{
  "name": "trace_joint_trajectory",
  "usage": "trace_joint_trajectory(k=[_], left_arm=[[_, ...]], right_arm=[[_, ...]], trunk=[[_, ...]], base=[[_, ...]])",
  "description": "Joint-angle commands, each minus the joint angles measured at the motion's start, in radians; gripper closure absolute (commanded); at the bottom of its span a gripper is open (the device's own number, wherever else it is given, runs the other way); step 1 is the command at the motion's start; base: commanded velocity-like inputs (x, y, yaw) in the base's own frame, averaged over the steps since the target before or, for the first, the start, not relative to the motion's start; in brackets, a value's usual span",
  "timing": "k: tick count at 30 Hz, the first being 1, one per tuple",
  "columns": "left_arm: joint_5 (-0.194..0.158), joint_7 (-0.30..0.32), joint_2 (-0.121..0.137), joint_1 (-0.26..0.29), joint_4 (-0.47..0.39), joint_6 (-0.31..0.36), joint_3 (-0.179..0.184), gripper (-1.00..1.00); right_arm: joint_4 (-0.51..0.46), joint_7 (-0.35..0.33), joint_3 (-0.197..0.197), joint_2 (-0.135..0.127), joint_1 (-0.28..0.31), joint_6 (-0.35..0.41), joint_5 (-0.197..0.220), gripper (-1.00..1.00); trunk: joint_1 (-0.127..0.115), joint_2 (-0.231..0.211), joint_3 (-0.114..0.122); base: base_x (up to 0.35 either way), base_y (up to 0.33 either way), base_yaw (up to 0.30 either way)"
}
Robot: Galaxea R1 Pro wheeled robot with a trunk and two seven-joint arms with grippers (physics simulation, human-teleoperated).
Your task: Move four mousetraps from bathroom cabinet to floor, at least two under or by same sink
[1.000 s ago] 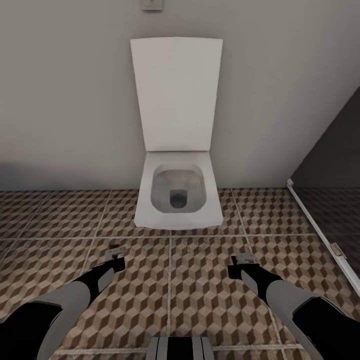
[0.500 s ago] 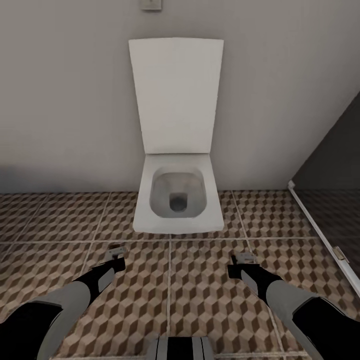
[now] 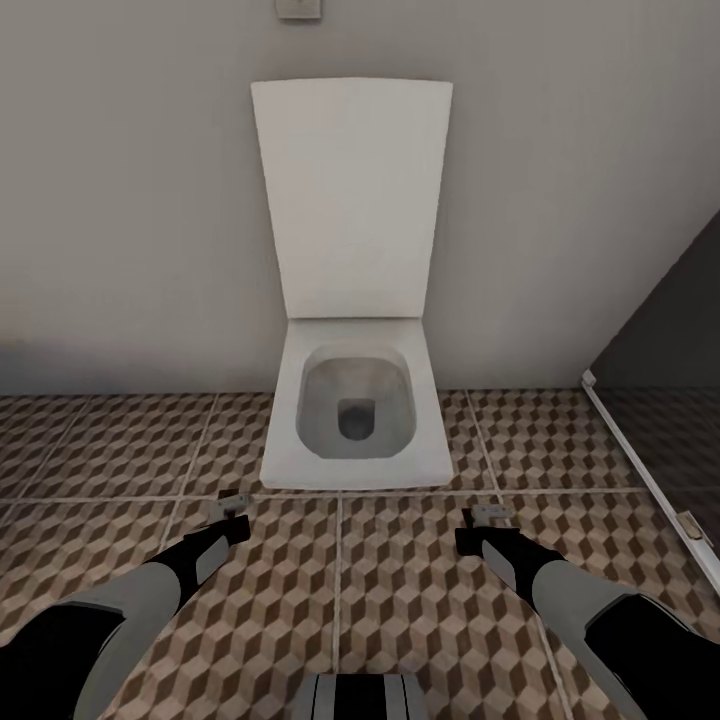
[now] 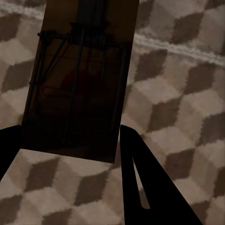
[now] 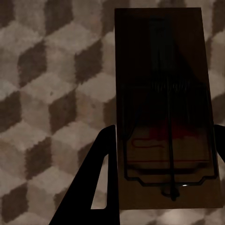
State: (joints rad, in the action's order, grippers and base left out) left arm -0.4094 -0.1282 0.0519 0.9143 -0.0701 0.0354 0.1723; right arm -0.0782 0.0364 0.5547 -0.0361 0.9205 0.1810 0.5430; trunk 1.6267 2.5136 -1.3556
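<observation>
Head view: facing a square white toilet (image 3: 352, 410) with its lid up against a grey wall, a dark shower screen (image 3: 660, 330) standing to the right. Holding both arms low over the floor (image 3: 400, 600), left gripper (image 3: 234, 503) and right gripper (image 3: 490, 516) each carrying something small and flat, too small here to name. Seeing no sink, so probably carrying toward it; turning the base away from the toilet before setting anything down looks wise.

Left wrist view: pinching a trap (image 4: 77, 75) between the dark fingers (image 4: 145, 183), jaws closed on its edges, the board hanging flat and shadowed above the cube-patterned tiles and a pale grout line.

Right wrist view: gripping a second trap (image 5: 164, 117) the same way, jaws pressed on its long sides, wire spring and red mark showing clearly.

Keeping both boards level and lowering gently should avoid bouncing them. Tiles appearing flat, hard and even, well suited to resting thin boards.
</observation>
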Motion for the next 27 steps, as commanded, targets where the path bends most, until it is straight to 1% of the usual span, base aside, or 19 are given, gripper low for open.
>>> trace_joint_trajectory(k=[1,8,27], left_arm=[[-0.005,-0.006,0.000,0.000,-0.002,0.004,0.009,1.00],[-0.005,-0.006,0.000,0.000,-0.002,0.004,0.009,1.00],[-0.005,-0.007,0.000,0.000,-0.002,0.007,0.008,1.00]], right_arm=[[-0.003,0.003,0.008,-0.001,0.000,0.006,0.009,1.00],[-0.003,0.003,0.009,-0.001,0.000,0.006,0.010,1.00],[-0.003,0.003,0.010,-0.001,0.000,0.006,0.010,1.00]], trunk=[[0.000,0.000,-0.001],[0.000,0.000,-0.001],[0.008,0.005,-0.074]], base=[[0.010,0.000,0.000],[0.004,0.000,0.000],[0.000,0.000,0.000]])
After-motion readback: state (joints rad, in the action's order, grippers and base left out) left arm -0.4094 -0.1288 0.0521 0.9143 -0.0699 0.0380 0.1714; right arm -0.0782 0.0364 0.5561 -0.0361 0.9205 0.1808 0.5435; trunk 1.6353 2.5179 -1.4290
